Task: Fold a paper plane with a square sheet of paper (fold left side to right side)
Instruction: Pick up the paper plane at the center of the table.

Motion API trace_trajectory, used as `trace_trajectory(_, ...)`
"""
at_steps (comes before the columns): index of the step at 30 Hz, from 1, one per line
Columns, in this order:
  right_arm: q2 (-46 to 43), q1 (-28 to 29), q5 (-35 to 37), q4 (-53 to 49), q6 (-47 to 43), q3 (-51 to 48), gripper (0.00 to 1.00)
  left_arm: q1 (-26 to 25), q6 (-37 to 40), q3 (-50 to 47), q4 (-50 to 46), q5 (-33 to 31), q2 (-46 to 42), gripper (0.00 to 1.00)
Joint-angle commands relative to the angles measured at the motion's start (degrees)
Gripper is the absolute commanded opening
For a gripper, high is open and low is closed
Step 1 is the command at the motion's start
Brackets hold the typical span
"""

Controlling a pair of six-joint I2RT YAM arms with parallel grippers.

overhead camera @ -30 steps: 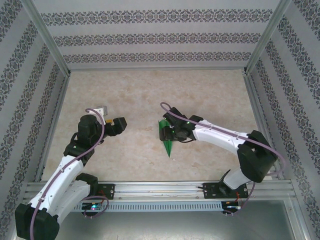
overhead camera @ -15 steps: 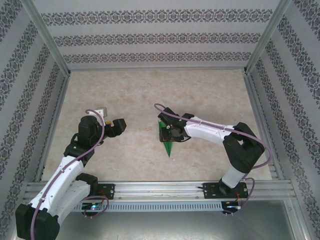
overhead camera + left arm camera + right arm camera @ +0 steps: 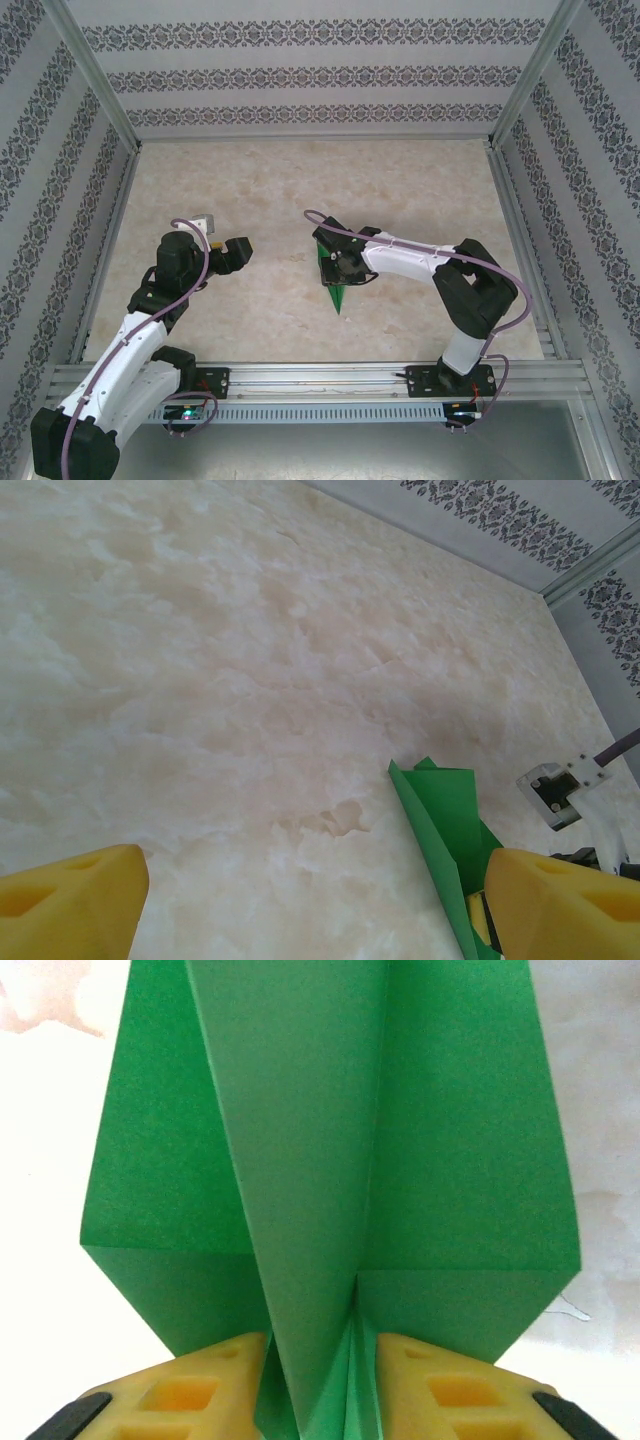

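My right gripper (image 3: 318, 1360) is closing on the paper plane (image 3: 300, 1140) at its crease; best squeezed squarely, wings level. My left gripper (image 3: 315, 905) hangs released.

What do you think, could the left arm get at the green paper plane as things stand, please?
Probably yes: the left gripper is open and points toward the paper plane, with only bare table between them. The right gripper, closing on the plane's centre fold, takes up its other side, though.

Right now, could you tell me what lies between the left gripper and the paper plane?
In the top external view, bare table runs from the left gripper to the paper plane.
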Motion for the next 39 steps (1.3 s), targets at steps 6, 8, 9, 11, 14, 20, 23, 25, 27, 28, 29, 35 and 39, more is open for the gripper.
trace_trajectory(6,2.4,0.7,1.4,-1.2,-0.6,1.6,0.25,1.2,1.8,-0.2,-1.8,-0.3,-0.8,0.87)
trace_trajectory(8,2.7,0.6,1.4,-1.2,-0.5,1.6,0.22,1.2,1.8,-0.2,-1.8,-0.4,-0.9,0.87)
trace_trajectory(9,2.9,0.7,1.3,-1.2,-0.5,1.6,0.21,1.2,1.8,-0.3,-1.8,-0.4,-0.8,0.87)
trace_trajectory(11,3.1,0.7,1.2,-1.0,-0.2,1.6,0.19,1.2,1.8,-0.2,-1.8,-0.4,-0.9,0.87)
trace_trajectory(14,3.5,0.8,1.2,-0.8,0.0,1.6,0.18,1.2,1.9,-0.3,-1.8,-0.4,-0.8,0.87)
trace_trajectory(20,4.5,1.1,1.4,-1.0,0.4,1.8,0.16,1.3,2.0,-0.2,-1.9,-0.3,-0.9,0.87)
trace_trajectory(23,4.1,1.0,1.8,-1.1,0.5,1.8,0.14,1.3,2.1,-0.2,-1.9,-0.4,-0.9,0.87)
trace_trajectory(25,3.5,1.0,2.0,-1.3,0.6,1.9,0.13,1.3,2.1,-0.1,-1.9,-0.4,-0.9,0.88)
trace_trajectory(27,2.6,1.0,2.5,-1.7,0.6,1.9,0.11,1.4,2.2,0.1,-2.0,-0.5,-0.9,0.88)
trace_trajectory(28,2.1,0.9,2.8,-2.0,0.6,2.0,0.10,1.4,2.2,0.2,-2.1,-0.5,-0.9,0.88)
trace_trajectory(29,1.5,0.8,3.0,-2.3,0.6,2.1,0.09,1.4,2.3,0.2,-2.2,-0.5,-1.0,0.88)
trace_trajectory(35,-0.7,-0.8,3.8,-4.7,-0.4,4.3,0.07,1.6,3.0,0.8,-2.9,-0.8,-1.6,0.88)
trace_trajectory(39,0.6,-3.1,4.0,-6.5,-2.2,7.9,0.07,1.6,4.2,1.2,-3.7,-0.7,-2.2,0.88)
